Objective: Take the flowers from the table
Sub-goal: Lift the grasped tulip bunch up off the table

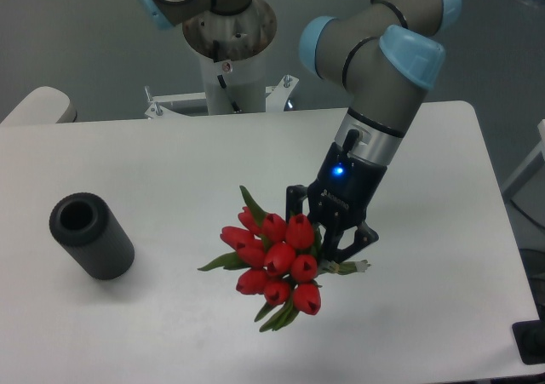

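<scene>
The flowers (274, 260), a bunch of red tulips with green leaves, are over the middle front of the white table (170, 163). My black gripper (330, 249) is right behind the blooms, on the stem side, and its fingers are closed around the stems. Most of the stems are hidden behind the blooms and the fingers; a short green end (349, 268) sticks out on the right. The bunch hangs well above the table.
A dark grey hollow cylinder (91, 235) stands on the table at the left. The robot's base (228, 60) stands at the back edge. The table's right edge (502, 231) is close to the arm.
</scene>
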`<action>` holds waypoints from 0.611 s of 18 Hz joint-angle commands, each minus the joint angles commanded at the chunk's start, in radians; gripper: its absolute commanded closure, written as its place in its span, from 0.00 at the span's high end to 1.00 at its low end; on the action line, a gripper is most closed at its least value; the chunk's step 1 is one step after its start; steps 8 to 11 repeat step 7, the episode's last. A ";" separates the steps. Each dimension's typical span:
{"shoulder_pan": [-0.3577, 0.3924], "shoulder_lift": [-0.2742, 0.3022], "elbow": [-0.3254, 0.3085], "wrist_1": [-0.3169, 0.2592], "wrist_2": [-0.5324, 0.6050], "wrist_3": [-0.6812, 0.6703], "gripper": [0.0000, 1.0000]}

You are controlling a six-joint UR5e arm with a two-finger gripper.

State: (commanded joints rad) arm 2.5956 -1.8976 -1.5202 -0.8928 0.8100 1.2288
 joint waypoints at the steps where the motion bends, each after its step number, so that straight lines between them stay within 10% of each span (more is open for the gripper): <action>1: -0.005 0.003 0.000 0.000 -0.003 -0.011 0.36; 11: -0.012 0.011 0.000 0.000 -0.018 -0.018 0.36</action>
